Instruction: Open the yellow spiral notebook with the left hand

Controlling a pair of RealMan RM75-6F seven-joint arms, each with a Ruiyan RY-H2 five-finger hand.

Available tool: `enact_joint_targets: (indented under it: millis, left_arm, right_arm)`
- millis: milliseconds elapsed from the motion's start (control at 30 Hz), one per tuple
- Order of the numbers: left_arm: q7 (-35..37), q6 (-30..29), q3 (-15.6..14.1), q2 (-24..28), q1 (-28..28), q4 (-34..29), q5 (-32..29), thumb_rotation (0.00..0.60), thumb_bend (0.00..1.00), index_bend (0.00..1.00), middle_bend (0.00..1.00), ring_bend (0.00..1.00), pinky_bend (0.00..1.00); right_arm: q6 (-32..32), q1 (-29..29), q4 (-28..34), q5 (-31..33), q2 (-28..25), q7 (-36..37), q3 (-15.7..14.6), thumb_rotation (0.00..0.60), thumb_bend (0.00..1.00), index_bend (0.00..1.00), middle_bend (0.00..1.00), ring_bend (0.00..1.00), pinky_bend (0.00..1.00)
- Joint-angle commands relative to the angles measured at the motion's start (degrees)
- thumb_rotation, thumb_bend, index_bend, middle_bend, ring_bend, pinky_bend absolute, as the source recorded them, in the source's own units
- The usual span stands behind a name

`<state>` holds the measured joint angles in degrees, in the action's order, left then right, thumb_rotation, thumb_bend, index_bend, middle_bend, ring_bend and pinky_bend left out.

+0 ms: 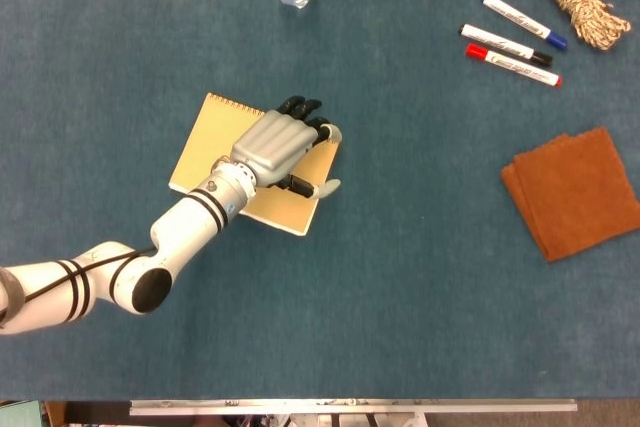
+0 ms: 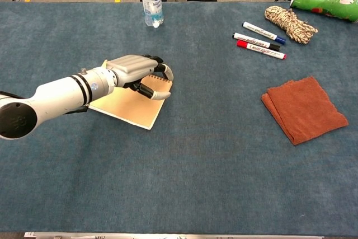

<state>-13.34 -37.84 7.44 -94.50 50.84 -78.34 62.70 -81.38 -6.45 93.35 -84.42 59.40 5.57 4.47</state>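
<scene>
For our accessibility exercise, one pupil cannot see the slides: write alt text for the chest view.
The robot's left hand rests over the far corner of a closed yellow spiral notebook on a blue table. Farther back stand a water bottle, three markers and a rope bundle; a folded brown cloth lies to the right.

My left hand (image 1: 278, 144) covers the far right part of the yellow notebook (image 1: 215, 142) so I cannot see if its fingertips hook the cover, and the green can (image 2: 324, 1) is cut off at the edge.
</scene>
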Motion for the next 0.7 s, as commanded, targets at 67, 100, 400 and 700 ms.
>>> enact_joint_targets:
  millis: [67, 100, 400, 700]
  left_arm:
    - [0.5, -0.2, -0.3, -0.5, 0.1, 0.2, 0.3, 0.219, 0.26, 0.23, 0.24, 0.0, 0.0]
    - [0.6, -0.3, -0.4, -0.6, 0.1, 0.2, 0.3, 0.218, 0.26, 0.24, 0.24, 0.0, 0.0]
    - [1.9, -1.6, -2.9, 2.6, -1.2, -4.1, 3.9, 0.221, 0.26, 0.24, 0.3, 0.0, 0.0]
    - [3.6, -3.3, -7.6, 9.9, -4.1, -12.4, 9.3, 0.221, 0.26, 0.24, 0.33, 0.01, 0.0]
  right_arm:
    - [-0.1, 0.1, -0.3, -0.1, 0.2, 0.4, -0.1, 0.6, 0.19, 0.38, 0.3, 0.19, 0.3]
    - [-0.1, 0.1, -0.4, -0.1, 0.2, 0.5, -0.1, 0.6, 0.19, 0.38, 0.3, 0.19, 0.3]
    - [-0.6, 0.5, -0.7, -0.2, 0.5, 0.8, -0.3, 0.6, 0.19, 0.38, 0.3, 0.19, 0.3]
    - [-0.9, 0.4, -0.2, -0.9, 0.6, 0.5, -0.3, 0.6, 0.19, 0.38, 0.3, 0.19, 0.3]
